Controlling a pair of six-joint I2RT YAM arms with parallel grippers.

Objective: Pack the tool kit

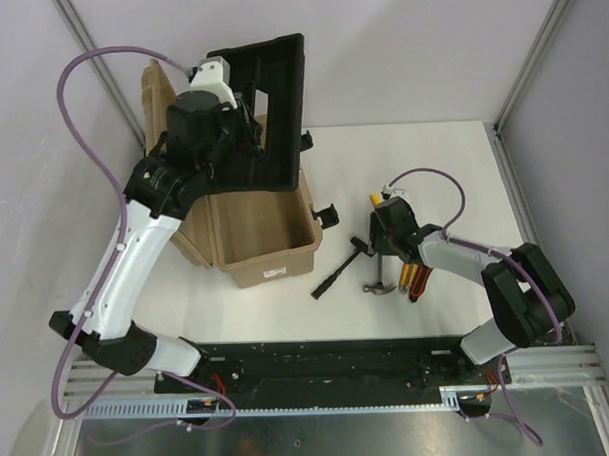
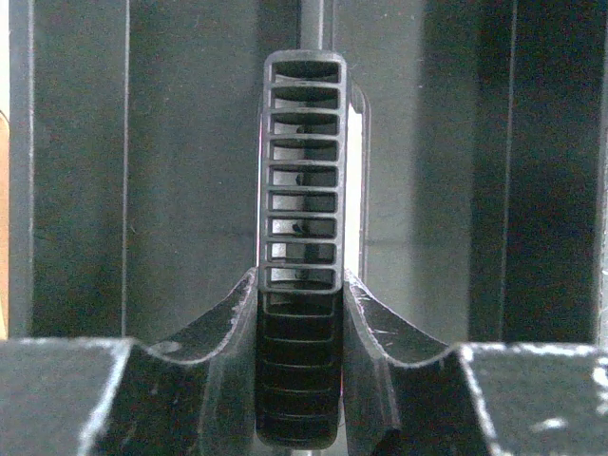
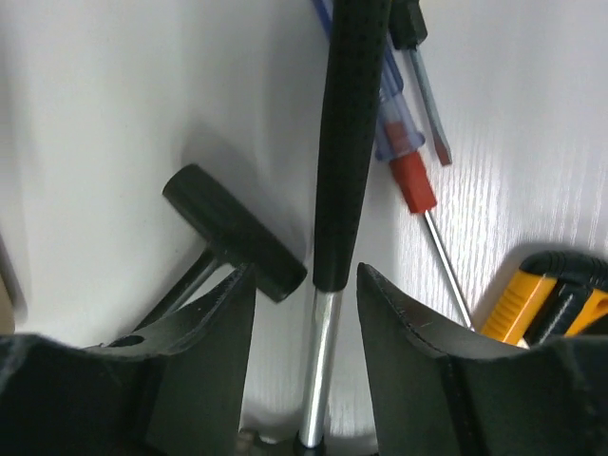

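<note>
Left tool [image 2: 300, 277] clamped on ribbed handle [image 2: 300, 171] of black tray [image 1: 278, 99], tray tilted above open tan toolbox [image 1: 260, 252], bench [image 1: 452, 163] left. Right tool [image 3: 304, 285] parted, straddling hammer [image 3: 347, 142] shaft, gaps either side.

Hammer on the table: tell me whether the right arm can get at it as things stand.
Probably yes. The right gripper stands open astride the hammer, with nothing over it. The black mallet lies close by one finger and might get nudged.

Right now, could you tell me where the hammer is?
Top view: the hammer lies on the table right of the tan toolbox, beneath the right gripper.
</note>
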